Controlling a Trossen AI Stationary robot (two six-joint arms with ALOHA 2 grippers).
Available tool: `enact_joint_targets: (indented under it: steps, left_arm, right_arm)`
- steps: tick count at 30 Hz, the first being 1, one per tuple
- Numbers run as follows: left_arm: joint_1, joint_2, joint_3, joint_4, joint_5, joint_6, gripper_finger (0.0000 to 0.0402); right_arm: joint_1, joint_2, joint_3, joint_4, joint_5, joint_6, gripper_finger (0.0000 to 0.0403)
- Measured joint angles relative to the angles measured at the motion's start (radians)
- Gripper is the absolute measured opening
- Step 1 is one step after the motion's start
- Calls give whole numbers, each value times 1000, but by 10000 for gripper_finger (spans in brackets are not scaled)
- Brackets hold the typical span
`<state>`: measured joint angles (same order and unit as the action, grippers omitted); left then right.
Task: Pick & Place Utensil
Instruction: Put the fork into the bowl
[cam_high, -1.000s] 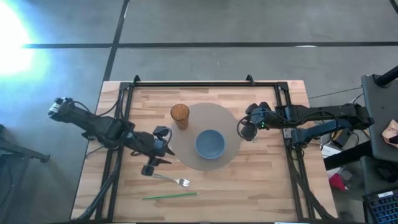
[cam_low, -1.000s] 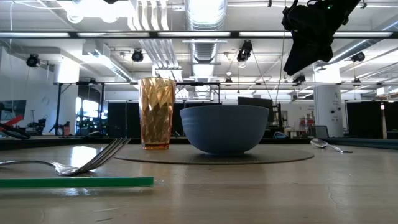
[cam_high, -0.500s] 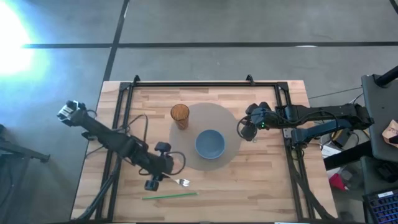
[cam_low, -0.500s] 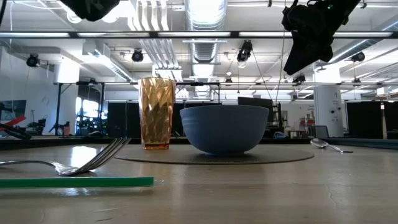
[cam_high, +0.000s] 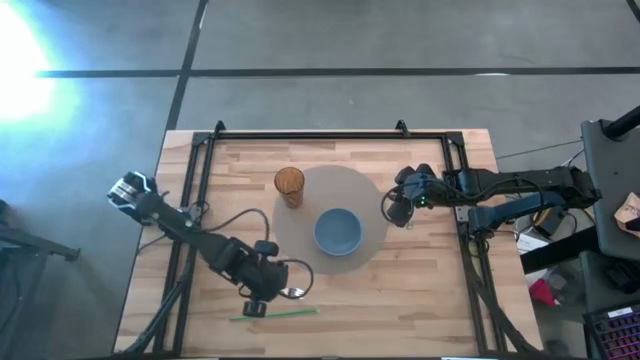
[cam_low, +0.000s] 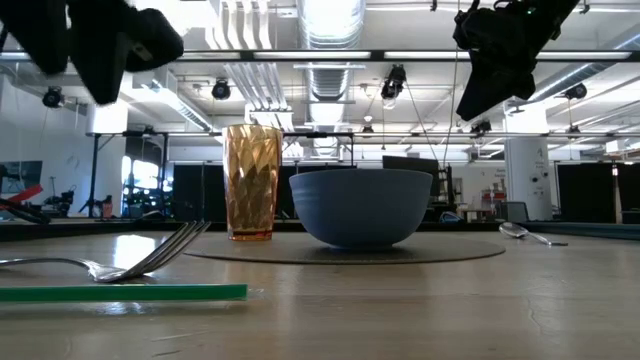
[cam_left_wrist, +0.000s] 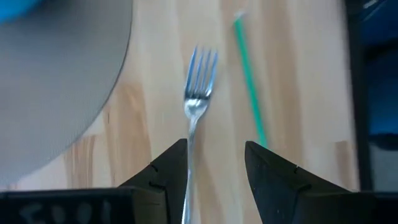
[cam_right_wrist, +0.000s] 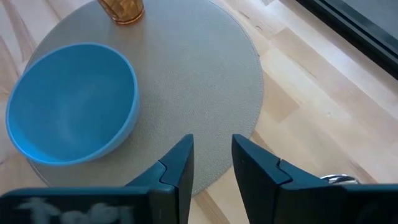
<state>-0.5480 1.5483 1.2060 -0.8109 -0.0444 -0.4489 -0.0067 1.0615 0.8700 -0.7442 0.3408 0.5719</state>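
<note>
Steel fork (cam_left_wrist: 197, 102) below left end effector (cam_left_wrist: 214, 163), fingers apart; no legible writing.

Grey concrete floor (cam_high: 330, 40) around the table; exposed ceiling ducts (cam_low: 330, 20) and bright lights.

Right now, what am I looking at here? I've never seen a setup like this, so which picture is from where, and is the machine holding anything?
These are four cameras on one robot with two dark arms at a wooden table. One looks straight down, one sits at tabletop height, and one rides on each wrist. On the table lie a round grey mat with a blue bowl and an amber cup, plus a fork, a green straw and a spoon. The left end effector hangs open over the fork's handle, holding nothing. The right end effector, also open and empty, waits at the mat's right edge.
</note>
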Motion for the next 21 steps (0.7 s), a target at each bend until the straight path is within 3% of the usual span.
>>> enact_joint_targets:
  steps: [21]
  left_arm:
    - [0,197,0,-22,0,-92,151]
  right_arm:
    - [0,0,-2,-7,-2,-7,69]
